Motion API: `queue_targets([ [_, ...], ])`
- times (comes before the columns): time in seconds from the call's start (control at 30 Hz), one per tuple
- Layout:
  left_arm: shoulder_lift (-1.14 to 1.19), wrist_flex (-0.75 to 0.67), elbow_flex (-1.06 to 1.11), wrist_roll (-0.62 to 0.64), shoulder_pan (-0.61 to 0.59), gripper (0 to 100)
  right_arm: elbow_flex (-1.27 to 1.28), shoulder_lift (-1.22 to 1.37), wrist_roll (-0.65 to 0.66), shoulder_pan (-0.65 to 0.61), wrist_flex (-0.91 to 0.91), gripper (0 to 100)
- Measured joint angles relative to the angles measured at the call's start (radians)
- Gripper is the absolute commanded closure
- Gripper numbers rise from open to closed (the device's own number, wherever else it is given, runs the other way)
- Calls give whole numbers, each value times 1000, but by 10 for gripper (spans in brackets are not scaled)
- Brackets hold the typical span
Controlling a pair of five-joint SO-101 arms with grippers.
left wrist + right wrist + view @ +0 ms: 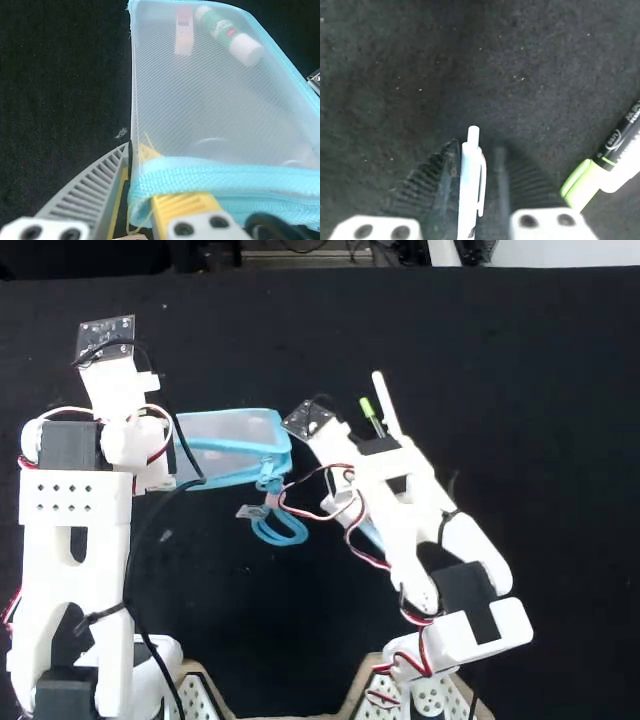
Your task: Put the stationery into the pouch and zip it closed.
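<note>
1. My left pincer [136, 156] clamps the pouch [200, 100] by its zipper edge; a glue stick [230, 35] lies inside
2. My right pincer [476, 167] grips the white pen [471, 175]; the green marker [600, 170] lies just beside it

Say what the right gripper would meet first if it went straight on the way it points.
Most likely only the black table: beyond the right gripper and its white pen lies bare cloth. The green highlighter sits off to the side, apparently out of that line; depth is unclear.
</note>
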Motion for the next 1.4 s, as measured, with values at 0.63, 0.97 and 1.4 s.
queue_targets([
  [0.63,0,0,0,0,0,970,29,-238,0,135,143,968],
  [0.97,0,0,0,0,0,970,75,-35,0,60,124,861],
  [1.4,0,0,0,0,0,970,46,5,0,103,114,988],
])
